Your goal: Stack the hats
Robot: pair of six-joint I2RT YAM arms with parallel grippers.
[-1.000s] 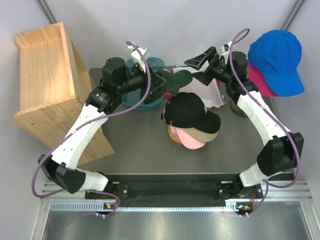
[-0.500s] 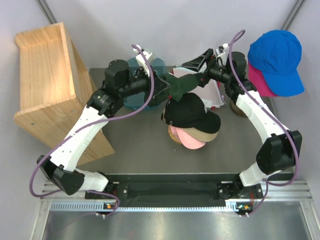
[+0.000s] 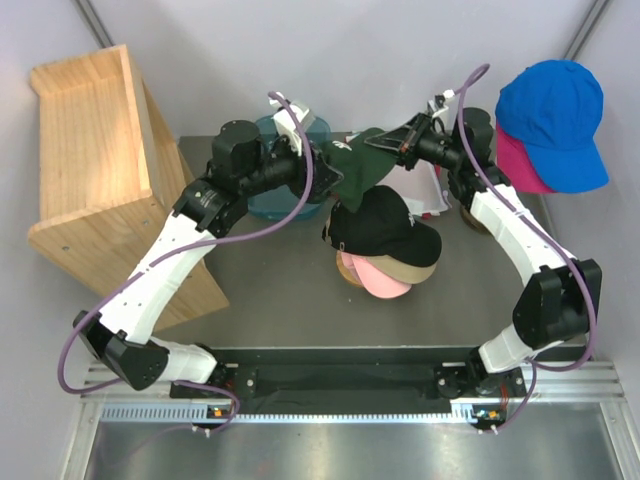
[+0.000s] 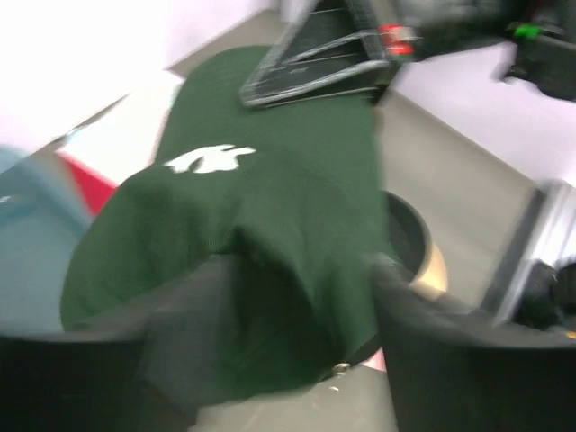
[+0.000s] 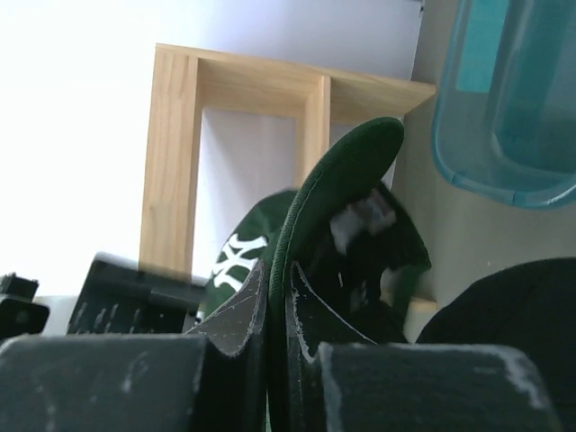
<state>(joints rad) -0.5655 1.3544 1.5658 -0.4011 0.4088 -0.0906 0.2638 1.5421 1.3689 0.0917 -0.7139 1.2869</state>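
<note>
- One dark green cap (image 3: 358,168) hangs over the black cap's (image 3: 385,225) far side.
- Right fingers (image 5: 236,317) pinch its brim tightly.
- Left fingers (image 4: 432,360) let go of the crown's bunched back.

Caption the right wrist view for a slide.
Right fingers pinching the dark green cap by its brim, with the wooden shelf and teal bin behind.

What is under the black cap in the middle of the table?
The brims of a tan cap and a pink cap stick out beneath the black cap. Their crowns, and whatever holds the pile up, are covered.
</note>
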